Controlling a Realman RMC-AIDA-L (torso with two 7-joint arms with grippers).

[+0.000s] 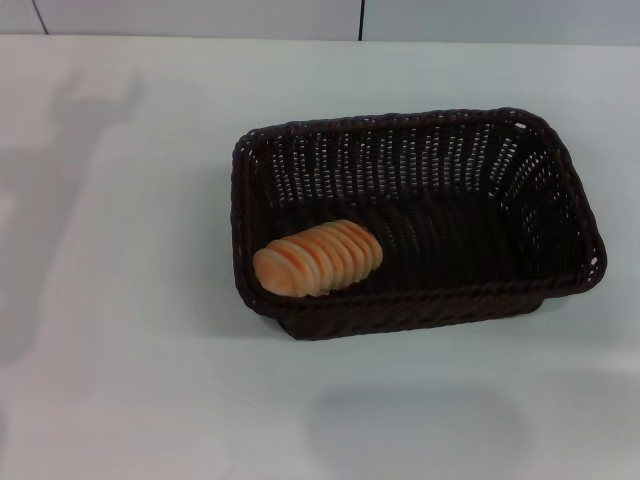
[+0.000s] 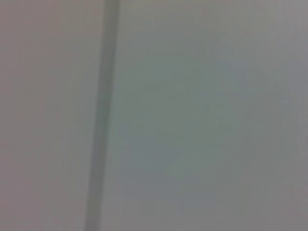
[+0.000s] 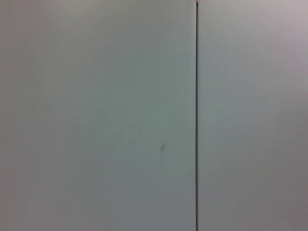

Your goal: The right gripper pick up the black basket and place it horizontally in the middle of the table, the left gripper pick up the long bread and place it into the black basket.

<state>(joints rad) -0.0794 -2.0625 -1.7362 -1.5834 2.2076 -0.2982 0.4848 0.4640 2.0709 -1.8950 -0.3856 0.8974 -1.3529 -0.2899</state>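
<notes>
A white table (image 1: pixel 120 380) fills the head view, with a pale wall and two dark vertical seams along its far edge. Faint grey shadows lie on the table well to the left of the basket and just in front of it.

The black basket (image 1: pixel 420 160) sits lengthwise across the table, roughly in the middle though a little toward the robot's right. It is a dark woven rectangle with a braided rim and sloping open-weave sides, resting flat and upright.

Inside the basket, at its left end and against the near wall, lies the long bread (image 1: pixel 318 258) (a small ridged loaf striped orange and cream). It rests on the basket floor, tilted slightly, and the rest of the basket is bare.

Neither the left gripper nor the right gripper appears in any view. Both wrist cameras show only a plain pale surface crossed by a single dark line, so whether the right pincer's fingers are apart or together cannot be told, though the left pincer's fingers are apart.

Judging from this layout, both steps look done: basket placed, bread inside it. Nothing appears left to do.
</notes>
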